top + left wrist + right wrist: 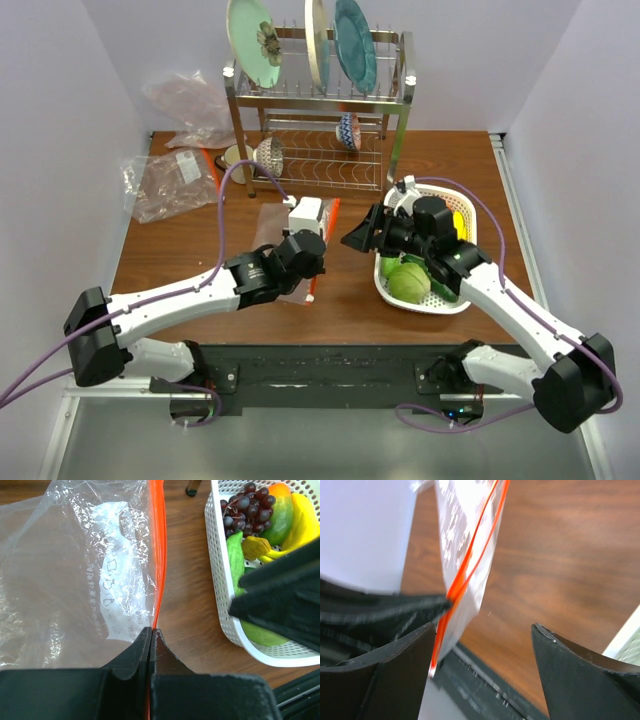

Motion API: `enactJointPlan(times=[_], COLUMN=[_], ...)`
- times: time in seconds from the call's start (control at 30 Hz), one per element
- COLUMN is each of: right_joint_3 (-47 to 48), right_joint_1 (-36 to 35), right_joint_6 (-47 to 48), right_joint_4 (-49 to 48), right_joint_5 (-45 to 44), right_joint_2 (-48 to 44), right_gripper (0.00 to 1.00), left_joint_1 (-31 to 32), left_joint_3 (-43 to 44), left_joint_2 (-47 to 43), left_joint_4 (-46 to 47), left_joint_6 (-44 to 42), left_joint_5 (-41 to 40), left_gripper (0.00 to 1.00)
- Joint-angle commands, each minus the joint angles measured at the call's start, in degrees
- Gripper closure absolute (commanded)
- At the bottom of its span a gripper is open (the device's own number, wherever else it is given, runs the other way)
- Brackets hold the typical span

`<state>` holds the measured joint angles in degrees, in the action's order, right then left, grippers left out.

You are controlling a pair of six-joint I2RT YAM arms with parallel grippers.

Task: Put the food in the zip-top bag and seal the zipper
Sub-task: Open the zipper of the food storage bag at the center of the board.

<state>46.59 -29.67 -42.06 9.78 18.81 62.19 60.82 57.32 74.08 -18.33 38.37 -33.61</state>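
The zip-top bag (65, 580) carries faint white printed symbols on its clear film, too crumpled to read. A pale label on a second clear bag (165, 188), lying at 10 o'clock on the table (470, 170), is too small to read. The zip-top bag itself is at the table's centre and looks empty, with its orange-red zipper (159, 555) along the side facing 3 o'clock. The left end effector (151, 632) is pressed together, pinching the zipper around its middle. The right end effector (484, 626) is spread wide just at 3 o'clock of the bag, and the bag's near corner hangs beside one finger (395, 670), with nothing between the jaws but bare wood. The food all sits in the white mesh basket (425, 303) at 3 o'clock: dark grapes (247, 507), an orange fruit (280, 489), yellow bananas (300, 520), a cucumber (235, 555) and a green cabbage (408, 283). A dish rack (320, 100) with upright plates (252, 40) stands at 12 o'clock. Open wood lies between bag and basket, and the near edge is close behind both arms.
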Motion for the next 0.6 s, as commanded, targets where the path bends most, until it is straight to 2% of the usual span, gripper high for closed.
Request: enactJointPlan(times=[0.0, 0.2, 0.57], right_joint_3=[4.03, 5.88, 8.08], right_joint_1=[-0.04, 0.05, -0.12], right_joint_6=[-0.04, 0.32, -0.91], right_joint_4=[-1.87, -3.54, -5.39], right_joint_5=[-6.59, -7.38, -5.19], right_joint_2=[3.18, 6.88, 10.14], right_gripper=[0.28, 0.39, 0.41], left_joint_1=[-0.17, -0.17, -0.17], left_joint_3=[-1.77, -3.71, -4.32], left_joint_2=[-2.45, -4.82, -4.65], left_joint_4=[6.1, 7.6, 7.78], left_joint_6=[0.74, 0.83, 1.88], left_joint_5=[1.52, 2.32, 4.16], left_gripper=[1.0, 1.0, 1.0])
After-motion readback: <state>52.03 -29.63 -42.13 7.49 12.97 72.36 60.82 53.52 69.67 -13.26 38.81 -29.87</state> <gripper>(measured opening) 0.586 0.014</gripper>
